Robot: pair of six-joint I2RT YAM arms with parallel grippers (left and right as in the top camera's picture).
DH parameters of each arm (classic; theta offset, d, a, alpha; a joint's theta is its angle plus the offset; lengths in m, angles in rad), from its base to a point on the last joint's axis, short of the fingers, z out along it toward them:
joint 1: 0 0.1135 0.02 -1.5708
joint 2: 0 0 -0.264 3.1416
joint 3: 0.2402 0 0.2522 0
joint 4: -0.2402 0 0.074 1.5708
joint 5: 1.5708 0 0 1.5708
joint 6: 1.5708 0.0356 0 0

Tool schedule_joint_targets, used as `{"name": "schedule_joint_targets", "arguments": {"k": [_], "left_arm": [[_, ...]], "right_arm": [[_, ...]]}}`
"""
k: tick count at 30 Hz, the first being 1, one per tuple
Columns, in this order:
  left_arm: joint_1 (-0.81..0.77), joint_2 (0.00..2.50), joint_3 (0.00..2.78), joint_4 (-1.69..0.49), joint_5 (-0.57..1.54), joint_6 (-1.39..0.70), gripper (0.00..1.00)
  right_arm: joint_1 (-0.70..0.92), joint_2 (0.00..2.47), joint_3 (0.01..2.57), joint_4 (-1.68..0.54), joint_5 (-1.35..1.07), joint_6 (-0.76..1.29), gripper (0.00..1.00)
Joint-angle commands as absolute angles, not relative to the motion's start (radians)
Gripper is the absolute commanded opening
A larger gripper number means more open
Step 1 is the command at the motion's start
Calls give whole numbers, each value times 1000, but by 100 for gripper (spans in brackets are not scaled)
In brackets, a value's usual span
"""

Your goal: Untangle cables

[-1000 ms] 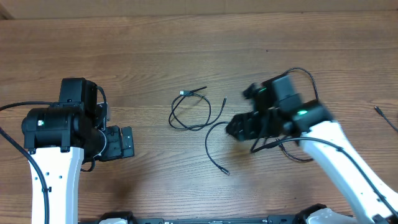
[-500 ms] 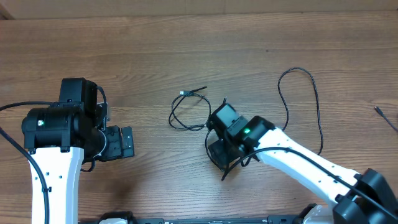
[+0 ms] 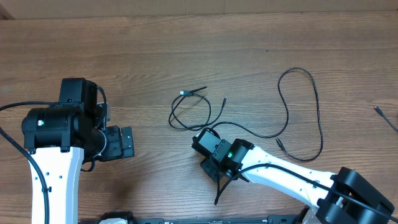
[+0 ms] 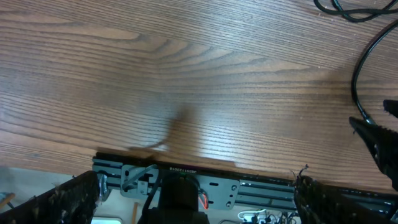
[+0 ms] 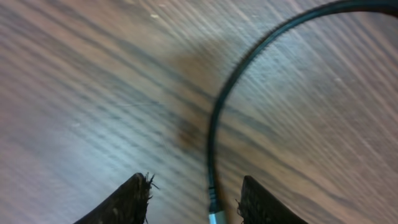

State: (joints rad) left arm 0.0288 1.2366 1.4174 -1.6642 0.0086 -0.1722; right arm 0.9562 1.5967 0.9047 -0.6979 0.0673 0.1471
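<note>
currently one black cable (image 5: 212,143) curves down between the right gripper's (image 5: 196,205) parted fingers — unclenched, not pinching it — near a coiled cable (image 3: 171,116) at the table's (image 3: 186,43) centre, while the left gripper (image 3: 121,143) gapes wide, well apart to the left.

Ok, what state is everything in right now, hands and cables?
Left hand: open, empty, away from the cables.
Right hand: open, astride a cable end, not gripping.
Looped cable: loose coil, lying mid-table.
Long cable: spread in a wide curve, right side.
Edge cable: lying apart, mostly out of frame.
</note>
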Motion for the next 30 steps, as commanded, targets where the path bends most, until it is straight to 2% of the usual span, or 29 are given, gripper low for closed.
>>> {"name": "schedule_joint_targets", "arguments": {"k": [1, 6, 10, 11, 15, 25, 30], "left_arm": [[36, 1240, 1430, -1663, 19, -149, 100], [36, 1240, 1430, -1663, 19, -149, 99], [36, 1240, 1430, -1663, 19, -149, 99], [36, 1240, 1430, -1663, 19, -149, 100], [36, 1240, 1430, -1663, 19, -149, 100], [36, 1240, 1430, -1663, 19, -149, 99], [36, 1240, 1430, -1663, 19, -149, 99]], "right_arm": [[956, 1601, 869, -686, 122, 164, 45], [956, 1601, 802, -632, 114, 169, 45], [957, 1601, 775, -606, 39, 190, 33], [956, 1601, 775, -598, 19, 190, 30], [956, 1601, 775, -564, -4, 203, 4], [925, 1532, 949, -743, 12, 265, 4], [869, 1420, 1117, -875, 181, 265, 4]]}}
